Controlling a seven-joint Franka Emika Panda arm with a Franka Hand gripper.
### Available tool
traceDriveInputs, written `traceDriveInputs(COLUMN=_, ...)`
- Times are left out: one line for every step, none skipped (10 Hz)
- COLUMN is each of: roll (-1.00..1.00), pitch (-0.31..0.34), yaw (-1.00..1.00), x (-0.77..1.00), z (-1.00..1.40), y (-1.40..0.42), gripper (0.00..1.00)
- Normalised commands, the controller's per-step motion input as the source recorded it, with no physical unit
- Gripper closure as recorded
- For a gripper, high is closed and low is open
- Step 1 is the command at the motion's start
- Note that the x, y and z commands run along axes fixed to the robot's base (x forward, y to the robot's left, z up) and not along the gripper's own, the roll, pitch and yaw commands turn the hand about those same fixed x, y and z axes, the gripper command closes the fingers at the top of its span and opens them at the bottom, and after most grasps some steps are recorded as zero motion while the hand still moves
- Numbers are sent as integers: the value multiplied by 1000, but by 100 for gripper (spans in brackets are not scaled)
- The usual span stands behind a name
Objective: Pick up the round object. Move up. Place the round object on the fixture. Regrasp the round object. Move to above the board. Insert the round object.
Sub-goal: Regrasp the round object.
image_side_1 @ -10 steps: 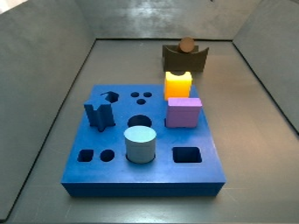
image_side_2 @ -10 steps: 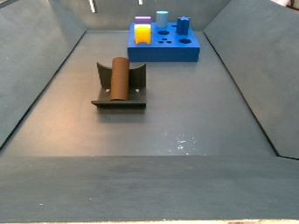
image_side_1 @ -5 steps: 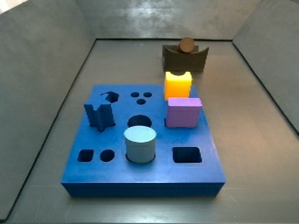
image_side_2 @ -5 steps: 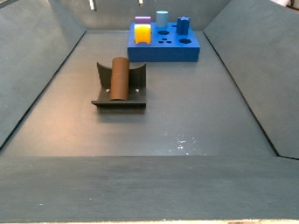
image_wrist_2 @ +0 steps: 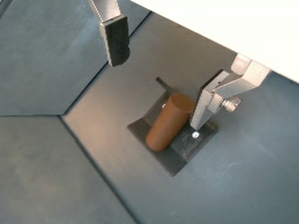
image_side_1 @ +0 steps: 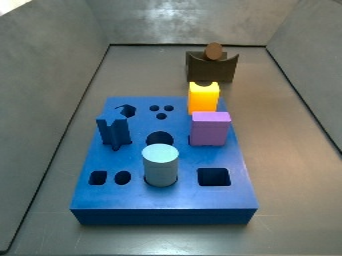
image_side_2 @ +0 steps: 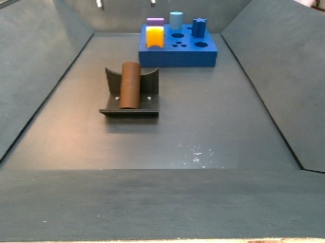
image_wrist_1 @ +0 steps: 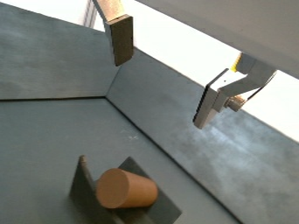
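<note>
The round object (image_side_2: 128,85), a reddish-brown cylinder peg, lies on its side in the notch of the dark fixture (image_side_2: 150,95). Both wrist views show the round object (image_wrist_2: 169,131) (image_wrist_1: 124,189) on the fixture (image_wrist_2: 180,157) (image_wrist_1: 84,185), well below my gripper (image_wrist_2: 156,71) (image_wrist_1: 163,73). The gripper is open, with nothing between its fingers (image_wrist_2: 115,43) (image_wrist_1: 121,39). Its fingertips just show at the top edge of the second side view. The blue board (image_side_1: 163,160) (image_side_2: 177,49) lies apart from the fixture (image_side_1: 223,70), and only the round object's end (image_side_1: 213,50) shows behind that block.
On the board stand a pale teal cylinder (image_side_1: 160,164), a purple block (image_side_1: 209,128), a yellow-orange peg (image_side_1: 203,96) and a dark blue piece (image_side_1: 111,130). Grey walls (image_side_2: 51,71) enclose the floor on all sides.
</note>
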Motion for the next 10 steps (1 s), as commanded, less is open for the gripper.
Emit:
traceDriveInputs(roll=1000, pitch=39, yaw=33, x=49, z=-11, y=-36, gripper=0)
traceDriveInputs(roll=1000, pitch=59, yaw=40, x=55, z=-14, y=-35, gripper=0)
traceDriveInputs(roll=1000, pitch=84, yaw=50, x=61, z=-17, y=-35, gripper=0)
traceDriveInputs(roll=1000, pitch=126, yaw=72, x=71, z=-18, y=-40, gripper=0)
traceDriveInputs(roll=1000, pitch=167, yaw=96, x=79, z=-20, y=-43, gripper=0)
traceDriveInputs(roll=1000, pitch=199, yaw=120, x=86, z=-21, y=-46, gripper=0)
traceDriveInputs(roll=785, pitch=227, yaw=116, x=96, z=-19, y=-44, gripper=0)
traceDriveInputs(roll=607, pitch=220, yaw=133, x=99, z=-22, y=-44, gripper=0)
traceDriveInputs(roll=421, pitch=195, yaw=167, x=96, z=-21, y=-43, gripper=0)
traceDriveInputs(roll=336, pitch=166, yaw=188, x=89, z=-16, y=-39, gripper=0)
